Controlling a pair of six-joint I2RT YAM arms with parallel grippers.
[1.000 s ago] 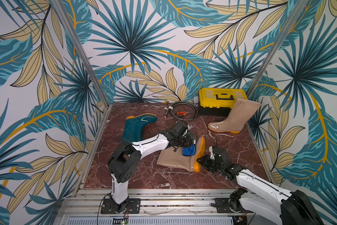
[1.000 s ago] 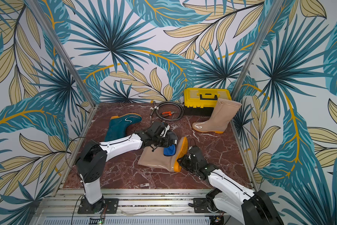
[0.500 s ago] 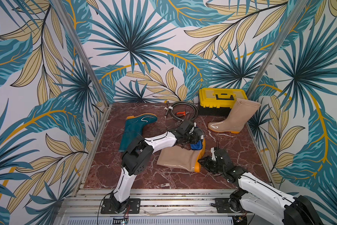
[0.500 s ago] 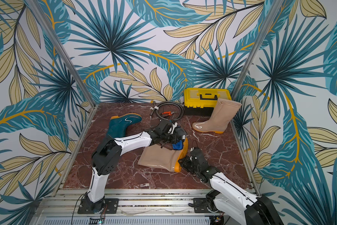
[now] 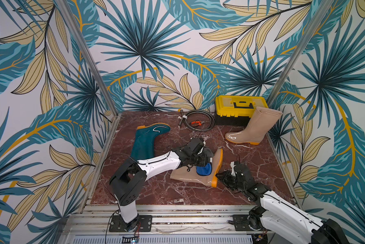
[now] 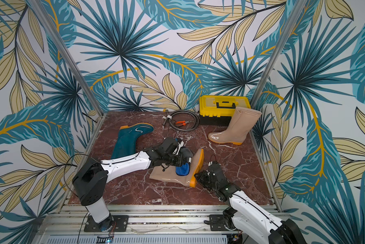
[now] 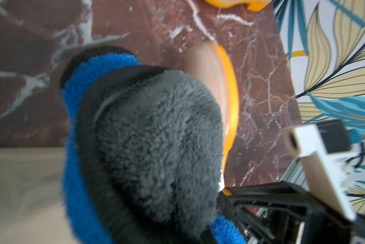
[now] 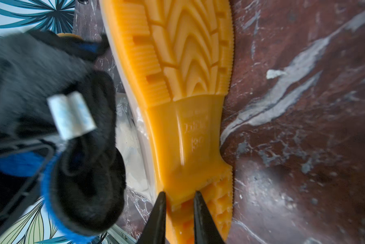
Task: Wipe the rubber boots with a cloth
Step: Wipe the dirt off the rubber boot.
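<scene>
In both top views the left tool (image 5: pixel 199 164), jaws clamped on the fluffy blue terry cloth (image 5: pixel 203 170), holds it against the foot of the glossy tan rubber boot (image 5: pixel 187 177) lying sideways on the red marble bench (image 5: pixel 166 190). The right wrist view shows the right tool (image 8: pixel 178 202) pinching that boot's orange heel, the cloth near it, beyond the sole

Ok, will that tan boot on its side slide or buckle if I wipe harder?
Likely to slide: the tan boot is glossy and lies sideways on the polished marble top, so the right gripper pinching its heel seems needed. Its hollow shaft looks flattened, so it probably gives under pressure.
</scene>
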